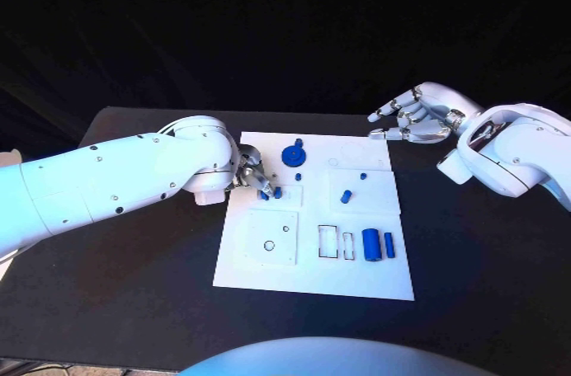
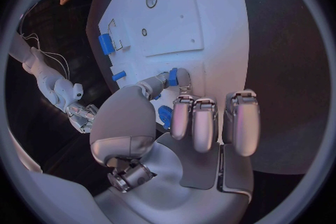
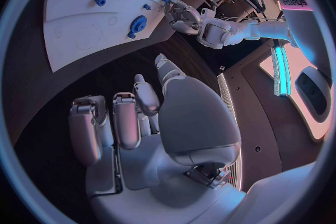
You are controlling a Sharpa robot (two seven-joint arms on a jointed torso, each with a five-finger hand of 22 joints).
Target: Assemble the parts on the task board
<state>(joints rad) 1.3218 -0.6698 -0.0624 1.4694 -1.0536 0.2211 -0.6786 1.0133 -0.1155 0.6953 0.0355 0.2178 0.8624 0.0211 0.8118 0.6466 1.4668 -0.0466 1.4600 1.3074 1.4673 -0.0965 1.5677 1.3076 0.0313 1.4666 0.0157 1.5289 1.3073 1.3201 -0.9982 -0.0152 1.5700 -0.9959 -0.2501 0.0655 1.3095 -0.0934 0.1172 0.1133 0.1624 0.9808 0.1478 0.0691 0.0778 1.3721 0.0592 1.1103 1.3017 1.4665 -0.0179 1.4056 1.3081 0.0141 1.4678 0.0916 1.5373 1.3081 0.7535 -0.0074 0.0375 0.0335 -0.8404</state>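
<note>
Silver left hand [image 1: 252, 176] reaches over the left edge of the flat white rectangular task board [image 1: 268, 273], pinching a small blue peg [image 1: 276, 192] between fingertip and thumb just above the board's surface. Further right on the board lie a round blue disc part [image 1: 294, 155], a short blue cylinder [image 1: 346, 197] and a thicker blue cylinder [image 1: 371, 245] beside a slim blue bar [image 1: 389, 244]. Silver right hand [image 1: 411, 119] hovers off the board's far right corner above the black table [image 1: 131, 293], fingers loosely curled and apart, holding nothing.
</note>
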